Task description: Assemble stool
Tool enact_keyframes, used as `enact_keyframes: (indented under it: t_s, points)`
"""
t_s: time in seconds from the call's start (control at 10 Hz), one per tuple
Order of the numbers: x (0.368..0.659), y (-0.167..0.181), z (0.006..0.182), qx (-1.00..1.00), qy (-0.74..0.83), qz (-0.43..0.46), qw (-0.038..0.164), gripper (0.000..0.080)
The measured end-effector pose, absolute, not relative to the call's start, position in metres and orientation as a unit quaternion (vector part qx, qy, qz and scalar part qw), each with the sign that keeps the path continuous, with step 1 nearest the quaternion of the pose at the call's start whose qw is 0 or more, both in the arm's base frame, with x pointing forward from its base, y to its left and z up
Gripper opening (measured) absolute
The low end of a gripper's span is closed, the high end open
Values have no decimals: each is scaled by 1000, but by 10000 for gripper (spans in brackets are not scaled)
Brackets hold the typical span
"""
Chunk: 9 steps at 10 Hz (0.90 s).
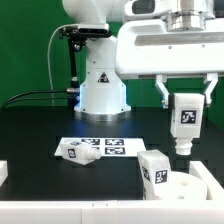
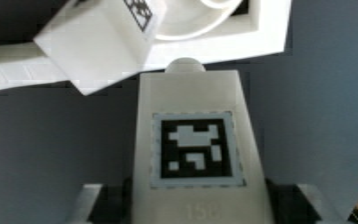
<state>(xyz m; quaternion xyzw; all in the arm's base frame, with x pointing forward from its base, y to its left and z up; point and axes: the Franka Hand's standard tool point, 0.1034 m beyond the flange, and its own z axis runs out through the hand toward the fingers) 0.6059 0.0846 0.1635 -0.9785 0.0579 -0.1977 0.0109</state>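
Note:
My gripper [image 1: 186,101] is shut on a white stool leg [image 1: 186,117] and holds it upright, its tag facing the camera. In the wrist view the same leg [image 2: 197,120] fills the middle, clamped between my gripper's [image 2: 197,208] dark fingers. Its lower end hangs just above the round white seat [image 1: 196,181] at the exterior view's lower right. A second leg [image 1: 155,168] stands tilted on the seat's near left part; the wrist view shows this leg [image 2: 101,45] beside the seat rim [image 2: 247,38]. A third leg [image 1: 79,152] lies loose on the table.
The marker board [image 1: 113,146] lies flat on the black table, with the loose leg resting at its left end. The arm's white base [image 1: 101,90] stands behind it. A white block [image 1: 3,172] pokes in at the exterior view's lower left edge.

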Motion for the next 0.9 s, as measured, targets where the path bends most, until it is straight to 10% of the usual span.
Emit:
enact_keyframes:
  t_s: [0.9]
  points:
    - [599, 104, 132, -984, 80, -157, 6, 334]
